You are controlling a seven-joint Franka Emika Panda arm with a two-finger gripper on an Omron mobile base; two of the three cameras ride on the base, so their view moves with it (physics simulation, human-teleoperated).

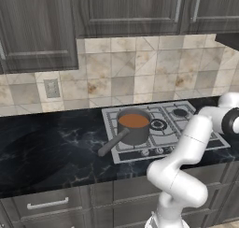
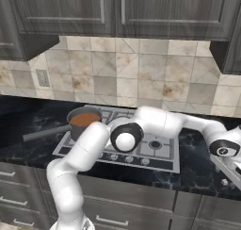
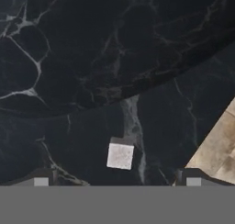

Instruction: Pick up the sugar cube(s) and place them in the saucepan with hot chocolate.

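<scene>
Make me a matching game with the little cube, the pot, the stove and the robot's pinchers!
Things:
1. sugar cube
2. saucepan
3. stove
4. gripper

States:
A. holds reddish-brown liquid
B. lies on the dark marble counter, between two dark fingertips
C. open, holding nothing
D. silver-grey, with a row of knobs along its front

Pairs: 1-B, 2-A, 3-D, 4-C
</scene>
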